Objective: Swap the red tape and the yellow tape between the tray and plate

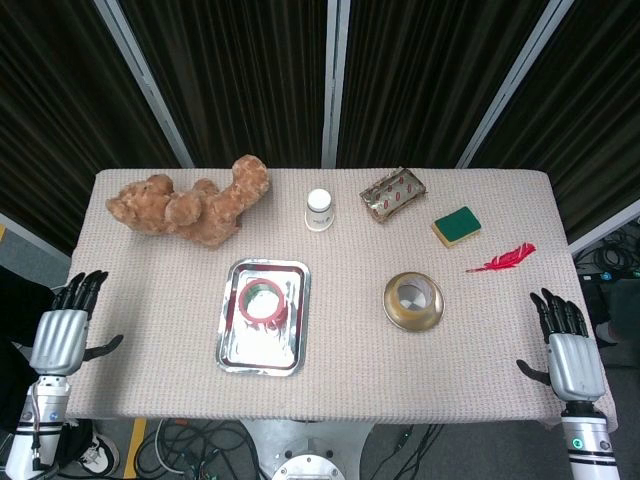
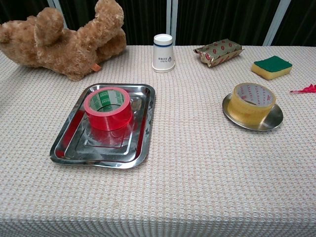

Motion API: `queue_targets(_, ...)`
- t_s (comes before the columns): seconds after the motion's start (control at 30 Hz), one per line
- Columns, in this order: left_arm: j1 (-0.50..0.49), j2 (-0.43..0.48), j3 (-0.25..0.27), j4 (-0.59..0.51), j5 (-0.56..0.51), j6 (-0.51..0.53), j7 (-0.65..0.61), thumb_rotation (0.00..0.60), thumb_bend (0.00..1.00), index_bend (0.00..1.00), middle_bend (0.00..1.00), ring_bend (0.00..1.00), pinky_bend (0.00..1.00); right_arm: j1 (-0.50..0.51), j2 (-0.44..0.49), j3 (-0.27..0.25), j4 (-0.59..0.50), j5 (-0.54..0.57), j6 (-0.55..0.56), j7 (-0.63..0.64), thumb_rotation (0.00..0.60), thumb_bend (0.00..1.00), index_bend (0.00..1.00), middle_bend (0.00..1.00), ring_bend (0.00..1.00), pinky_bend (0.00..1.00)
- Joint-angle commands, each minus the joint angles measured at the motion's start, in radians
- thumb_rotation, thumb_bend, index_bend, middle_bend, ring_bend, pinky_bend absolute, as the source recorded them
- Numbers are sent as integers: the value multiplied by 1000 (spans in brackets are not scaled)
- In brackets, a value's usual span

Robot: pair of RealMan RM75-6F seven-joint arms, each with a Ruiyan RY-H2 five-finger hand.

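A red tape roll (image 1: pixel 262 300) (image 2: pixel 107 108) lies flat in the far half of a steel tray (image 1: pixel 247 349) (image 2: pixel 63 148) left of the table's middle. A yellow tape roll (image 1: pixel 413 296) (image 2: pixel 252 102) sits on a small round metal plate (image 1: pixel 400 320) (image 2: pixel 271 121) to the right. My left hand (image 1: pixel 65 332) hangs off the table's left edge, fingers apart and holding nothing. My right hand (image 1: pixel 568 347) is at the right edge, also spread and empty. Neither hand appears in the chest view.
Along the far side lie a brown plush bear (image 1: pixel 190 208) (image 2: pixel 61 40), a white paper cup (image 1: pixel 319 210) (image 2: pixel 163 53), a foil snack packet (image 1: pixel 393 193) (image 2: pixel 219 51), a green-and-yellow sponge (image 1: pixel 456 226) (image 2: pixel 271 67) and a red feather (image 1: pixel 503 260) (image 2: pixel 305 89).
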Motion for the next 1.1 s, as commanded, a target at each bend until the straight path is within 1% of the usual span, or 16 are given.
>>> queue_targets(0.03,3,-1,4,2,0,-2,-12,600,103,73,77,39,162,0,-1,-2,0,-1,-2,-2,600,0,0,0,0,0)
queue_targets(0.27,-17,6,2,-13,11,-26,-12,600,103,72,77,39,161,2,1,3,-1,11,-8,0,600,0,0,0,0,0)
queue_targets(0.47,-77,26,7,-69,69,-91,-42,600,98,71,77,39,155,1,8,3,-6,7,-3,5,600,0,0,0,0,0)
queue_targets(0.63,-162,10,0,-106,117,-182,-44,600,93,67,77,39,154,-2,32,7,-14,-3,11,18,600,0,0,0,0,0)
queue_targets(0.73,-219,-24,-13,-117,124,-243,-20,600,92,63,71,29,150,-1,45,10,-29,-4,13,18,600,0,0,0,0,0)
queue_targets(0.93,-321,-78,-36,-135,93,-373,-1,600,64,45,36,0,130,5,46,14,-32,2,4,27,600,0,0,0,0,0)
queue_targets(1.1,-394,-108,-63,-107,47,-462,-4,600,62,37,10,0,124,8,45,14,-25,4,-3,35,600,0,0,0,0,0)
